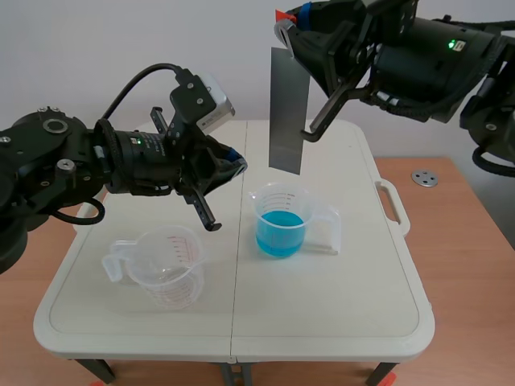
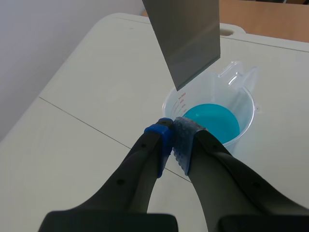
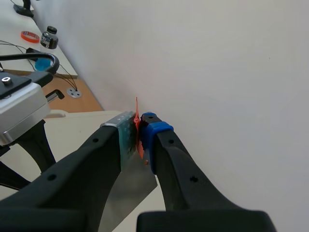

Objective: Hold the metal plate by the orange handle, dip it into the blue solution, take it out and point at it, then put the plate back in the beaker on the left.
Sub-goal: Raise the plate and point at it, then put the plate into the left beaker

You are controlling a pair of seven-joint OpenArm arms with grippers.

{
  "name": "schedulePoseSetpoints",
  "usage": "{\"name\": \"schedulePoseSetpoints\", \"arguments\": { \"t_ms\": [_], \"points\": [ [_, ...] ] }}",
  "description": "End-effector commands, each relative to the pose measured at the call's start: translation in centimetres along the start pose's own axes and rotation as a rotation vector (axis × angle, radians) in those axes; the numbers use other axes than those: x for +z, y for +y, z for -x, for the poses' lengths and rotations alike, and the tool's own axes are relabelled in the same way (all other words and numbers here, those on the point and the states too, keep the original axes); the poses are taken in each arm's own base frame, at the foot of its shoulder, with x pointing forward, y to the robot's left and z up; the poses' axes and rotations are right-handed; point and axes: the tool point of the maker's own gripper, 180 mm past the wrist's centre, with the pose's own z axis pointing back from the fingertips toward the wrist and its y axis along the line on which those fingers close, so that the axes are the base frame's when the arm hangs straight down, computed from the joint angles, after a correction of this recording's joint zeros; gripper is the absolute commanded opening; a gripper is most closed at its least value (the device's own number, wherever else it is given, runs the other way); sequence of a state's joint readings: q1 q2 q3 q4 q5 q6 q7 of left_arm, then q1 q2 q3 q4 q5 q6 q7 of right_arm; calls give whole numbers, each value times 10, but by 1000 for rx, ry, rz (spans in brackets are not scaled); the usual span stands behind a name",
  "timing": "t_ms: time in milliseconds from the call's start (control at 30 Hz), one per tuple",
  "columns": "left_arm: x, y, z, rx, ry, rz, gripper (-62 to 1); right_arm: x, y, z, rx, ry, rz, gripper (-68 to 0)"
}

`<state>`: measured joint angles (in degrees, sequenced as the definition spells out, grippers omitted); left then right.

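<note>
Nearest to me, at the lower left of the scene view, the empty beaker (image 1: 161,273) stands on the white desk (image 1: 338,314), with its handle toward the picture's left. I think it waits there as the place where the plate must go at the end. A little farther, near the middle, is the beaker with blue solution (image 1: 282,219). It is well apart from the empty one, so the two cannot be knocked together.

Above and to the left of it comes my left hand (image 2: 173,131). Its two fingers are pressed together with nothing between them. In its wrist view they aim over the rim of the blue beaker toward the lower edge of the metal plate (image 1: 286,108). A closed hand makes a good pointer, so I judge this is the pointing step.

The plate hangs upright in the air above the blue beaker, clear of the liquid, probably so that any drops fall back inside. Whether it is wet, I cannot tell. Farthest, at the upper right, my right hand (image 3: 140,130) is clamped on the orange handle (image 1: 282,14) at the plate's top, which leaves the metal untouched.
</note>
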<state>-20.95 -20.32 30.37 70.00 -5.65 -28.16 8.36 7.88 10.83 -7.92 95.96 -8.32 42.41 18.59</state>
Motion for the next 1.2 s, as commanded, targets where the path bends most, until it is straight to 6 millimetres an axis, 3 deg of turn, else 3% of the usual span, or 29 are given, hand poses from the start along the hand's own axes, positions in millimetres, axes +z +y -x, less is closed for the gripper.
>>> {"name": "schedulePoseSetpoints", "arguments": {
  "t_ms": [0,533,667,833,1167],
  "points": [
    [0,5,-14,-10,-41,-9,-596,1,-6,-12,17,-37,7,-662],
    [0,5,-13,-11,-38,-10,-596,1,-6,-12,17,-37,7,-662],
    [7,10,-3,-16,-12,-20,-596,1,-6,-13,15,-40,7,-662],
    [38,17,14,34,3,-61,-596,1,-6,-13,12,-43,8,-662],
    [134,28,36,56,14,-245,-596,0,-6,-16,2,-58,7,-662]
  ]
}}
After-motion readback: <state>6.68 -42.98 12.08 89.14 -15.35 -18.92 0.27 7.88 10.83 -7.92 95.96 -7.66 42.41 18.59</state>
